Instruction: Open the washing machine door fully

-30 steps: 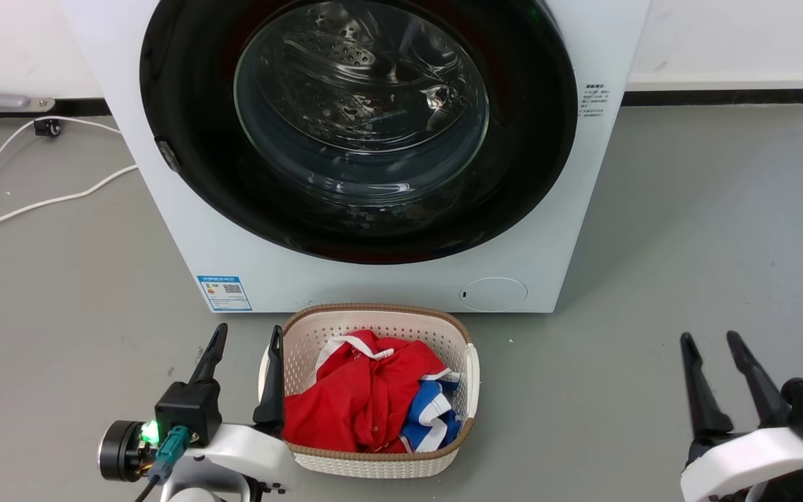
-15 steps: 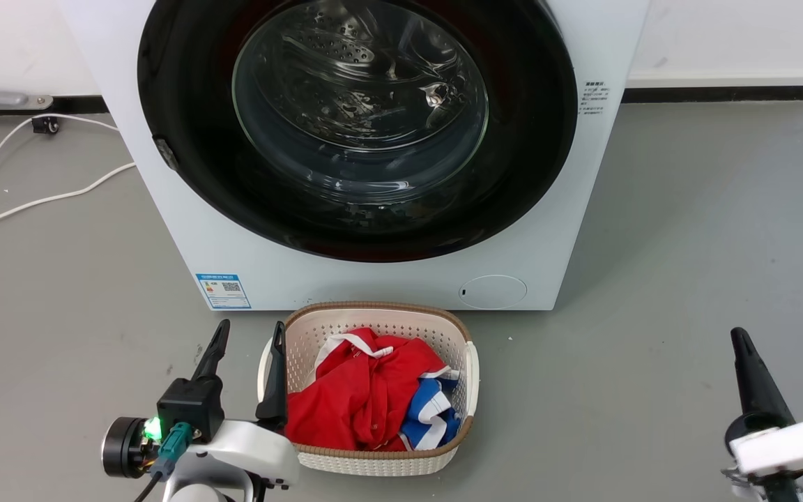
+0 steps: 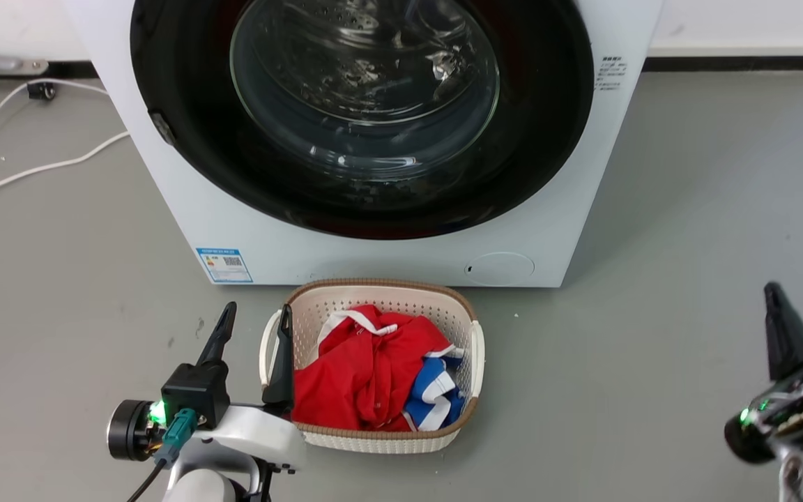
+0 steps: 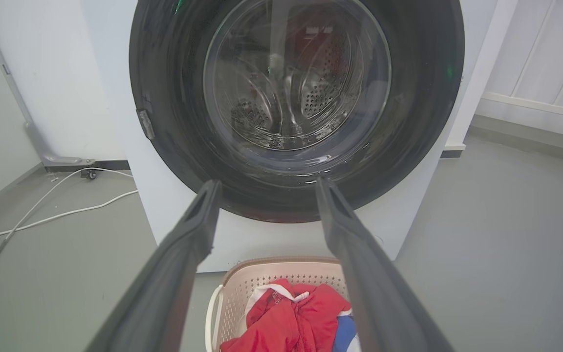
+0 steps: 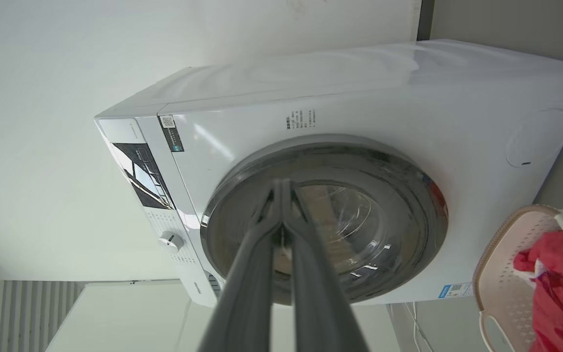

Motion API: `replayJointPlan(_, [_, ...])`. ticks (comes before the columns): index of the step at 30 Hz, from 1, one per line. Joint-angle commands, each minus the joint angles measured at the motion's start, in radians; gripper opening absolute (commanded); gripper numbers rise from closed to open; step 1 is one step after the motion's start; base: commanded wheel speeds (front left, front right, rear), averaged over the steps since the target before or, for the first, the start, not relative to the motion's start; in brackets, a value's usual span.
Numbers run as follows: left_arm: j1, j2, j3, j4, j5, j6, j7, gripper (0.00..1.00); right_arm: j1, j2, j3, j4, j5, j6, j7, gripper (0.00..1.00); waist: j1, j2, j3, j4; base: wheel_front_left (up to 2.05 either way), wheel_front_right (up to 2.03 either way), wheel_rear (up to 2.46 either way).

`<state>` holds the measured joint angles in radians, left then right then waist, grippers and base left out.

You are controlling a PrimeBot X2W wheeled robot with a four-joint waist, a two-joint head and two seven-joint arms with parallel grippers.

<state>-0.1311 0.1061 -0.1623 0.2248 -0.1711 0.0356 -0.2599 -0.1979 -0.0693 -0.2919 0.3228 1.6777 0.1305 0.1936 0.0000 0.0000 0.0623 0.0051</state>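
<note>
The washing machine (image 3: 346, 258) is a white front-loader standing on the grey floor. Its washing machine door (image 3: 548, 139) is a glossy black disc with a clear glass bowl, and it lies flush against the front, shut. My left gripper (image 3: 258, 307) is open at the lower left, its right finger beside the basket's left wall. In the left wrist view, my left gripper (image 4: 267, 182) points at the lower part of the door (image 4: 174, 122) from a distance. My right gripper (image 3: 771, 289) is at the far right, turned on its side. My right gripper (image 5: 281, 185) has its fingertips touching, empty, aimed at the door (image 5: 408, 205).
A cream basket (image 3: 373, 293) with red and blue-white clothes sits on the floor right in front of the machine. A white cable (image 3: 39, 167) trails over the floor at the left. A small round white flap (image 3: 499, 267) is low on the machine's front.
The head camera has shifted, so the whole scene sits differently. My right gripper rolled onto its side, moved right, and went from open to shut. The left gripper has hardly moved.
</note>
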Motion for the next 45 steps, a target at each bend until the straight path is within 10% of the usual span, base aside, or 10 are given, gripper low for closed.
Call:
replayJointPlan(1, [-0.018, -0.001, -0.003, -0.005, 0.004, 0.0, -0.006, 1.0, -0.048, -0.025, -0.005, 0.028, 0.034, 0.0, 0.019, 0.0, 0.0, 0.0, 0.017, 0.003, 0.0, 0.0, 0.0])
replayJointPlan(27, [-0.171, -0.042, -0.058, -0.117, 0.023, 0.01, -0.005, 1.0, -0.842, -0.362, 0.355, 0.563, 0.111, 0.0, 0.221, 0.0, 0.0, 0.0, 0.287, 0.097, 0.0, 0.0, 0.0])
replayJointPlan(45, [-0.238, -0.055, -0.105, -0.155, 0.012, 0.033, -0.006, 1.0, -1.276, -0.362, 0.56, 0.815, -0.013, 0.0, 0.34, 0.0, 0.0, 0.0, 0.414, 0.141, 0.0, 0.0, 0.0])
